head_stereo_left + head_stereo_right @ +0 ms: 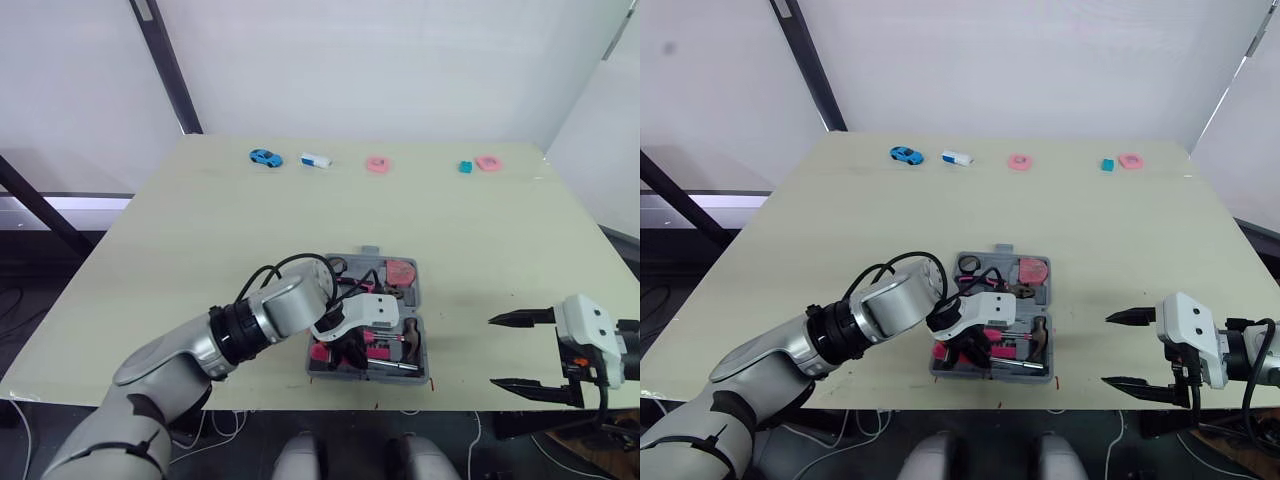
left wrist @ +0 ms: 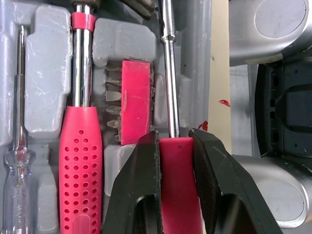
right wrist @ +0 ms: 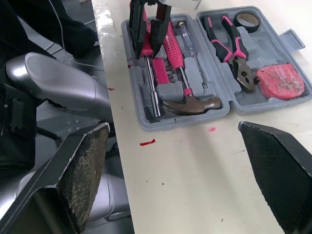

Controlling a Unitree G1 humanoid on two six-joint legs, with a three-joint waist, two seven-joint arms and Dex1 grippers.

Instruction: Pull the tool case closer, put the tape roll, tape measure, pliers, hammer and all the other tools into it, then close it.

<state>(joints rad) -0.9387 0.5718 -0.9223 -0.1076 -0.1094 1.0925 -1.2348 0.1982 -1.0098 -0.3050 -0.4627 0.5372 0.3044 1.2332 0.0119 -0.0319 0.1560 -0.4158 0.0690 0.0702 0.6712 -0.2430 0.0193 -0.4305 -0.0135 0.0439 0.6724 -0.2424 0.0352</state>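
The grey tool case (image 1: pixel 424 340) lies open at the table's front edge. In it are a tape roll (image 3: pixel 246 19), pliers (image 3: pixel 229 44), a red tape measure (image 3: pixel 282 80), a hammer (image 3: pixel 192 104) with a pink handle (image 2: pixel 80 165), a clear screwdriver (image 2: pixel 17 161) and a pink bit holder (image 2: pixel 135 100). My left gripper (image 2: pixel 174 136) is over the case's front half, shut on the pink handle of a driver (image 2: pixel 178 185) whose steel shaft (image 2: pixel 168 73) lies in the front slot. To the right of the case my right gripper (image 1: pixel 492 351) is open and holds nothing.
Along the table's far edge lie a blue toy car (image 1: pixel 265 157), a white and blue piece (image 1: pixel 316 160), two pink pieces (image 1: pixel 377 164) (image 1: pixel 487 162) and a teal piece (image 1: pixel 465 167). Small red marks (image 3: pixel 147 143) dot the table by the case.
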